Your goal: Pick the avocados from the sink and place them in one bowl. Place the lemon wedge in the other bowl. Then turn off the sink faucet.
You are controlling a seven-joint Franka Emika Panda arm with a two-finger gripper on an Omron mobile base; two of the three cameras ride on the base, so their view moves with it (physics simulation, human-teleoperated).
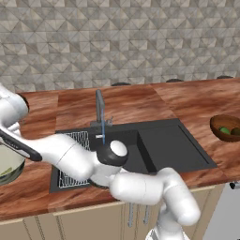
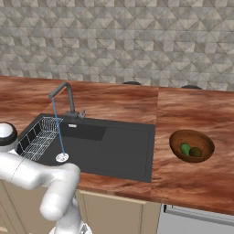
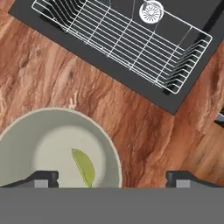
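In the hand view my gripper [image 3: 113, 179] hangs open above the pale grey-green bowl [image 3: 43, 140], its fingertips [image 3: 43, 178] set wide apart. The yellow-green lemon wedge [image 3: 84, 166] lies loose inside that bowl, free of both fingers. The brown wooden bowl [image 2: 203, 142] on the counter right of the sink [image 2: 119, 146] holds a bright green avocado [image 2: 185, 149] and a dark avocado [image 2: 196, 152]. The grey faucet [image 2: 64, 98] pours a thin stream onto the drain [image 2: 61, 157]. My arm reaches far left over the pale bowl [image 1: 8, 166].
A white wire rack [image 3: 127, 41] fills the sink's left basin beside the round drain [image 3: 151, 12]. Wooden counter [image 3: 131, 118] separates the pale bowl from the sink edge. The right basin [image 1: 173, 145] is bare. A tiled wall stands behind the counter.
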